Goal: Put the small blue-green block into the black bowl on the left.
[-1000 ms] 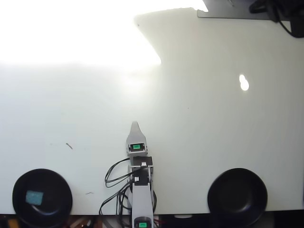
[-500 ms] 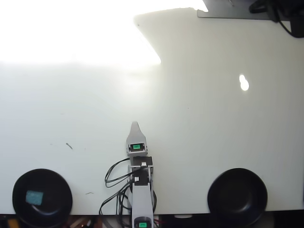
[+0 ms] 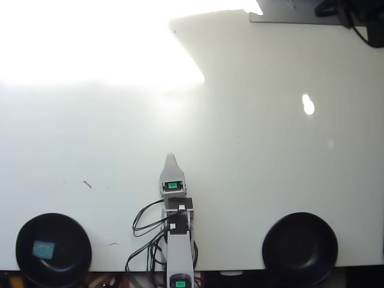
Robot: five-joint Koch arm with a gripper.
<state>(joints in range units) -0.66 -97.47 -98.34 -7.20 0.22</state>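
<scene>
The small blue-green block lies flat inside the black bowl at the overhead view's bottom left. My gripper points up the picture from the bottom middle, well to the right of that bowl and apart from it. Only one grey tip shows, its jaws lying one over the other, with nothing seen between them.
A second, matching black bowl stands at the bottom right with a hollow that looks bare. Black cables loop beside the arm's base. Strong glare washes out the white table at the upper left. Dark gear sits at the top right corner.
</scene>
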